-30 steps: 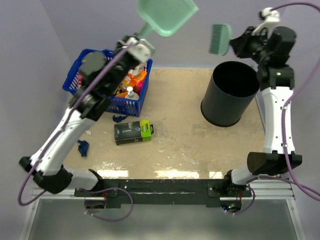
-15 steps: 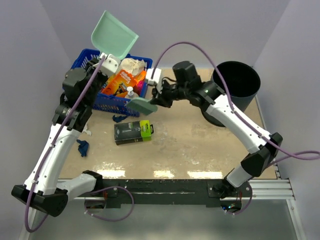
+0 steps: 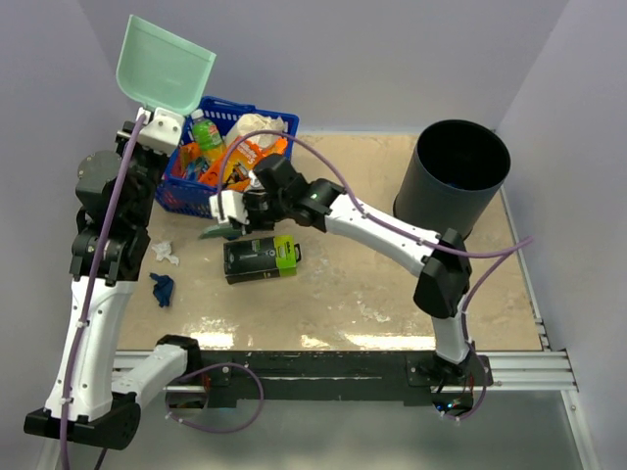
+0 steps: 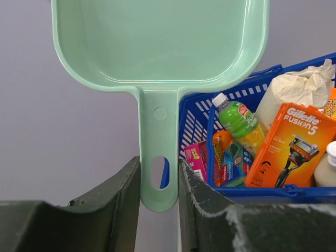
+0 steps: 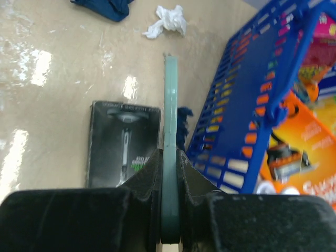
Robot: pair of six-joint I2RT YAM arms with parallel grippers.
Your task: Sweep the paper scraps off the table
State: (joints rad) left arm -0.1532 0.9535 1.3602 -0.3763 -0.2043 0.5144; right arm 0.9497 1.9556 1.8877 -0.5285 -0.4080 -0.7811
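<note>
While the left hand [image 4: 159, 181] is holding the dustpan [image 4: 157, 42] aloft and clear, the right hand [image 5: 170, 163] is clamping the brush [image 5: 171, 100] low, seemingly aiming at paper scraps [image 5: 167, 22] just ahead on the worktop [image 5: 58, 115].

On the worktop [image 3: 353, 274] the basket [image 3: 186, 196] sits far left with the dustpan [image 3: 165, 64] above its left end, the bin [image 3: 453, 186] far right, the box [image 3: 260, 258] just before the basket with the brush [image 3: 217, 232] between them, and paper scraps [image 3: 163, 252] lie left of the box
</note>
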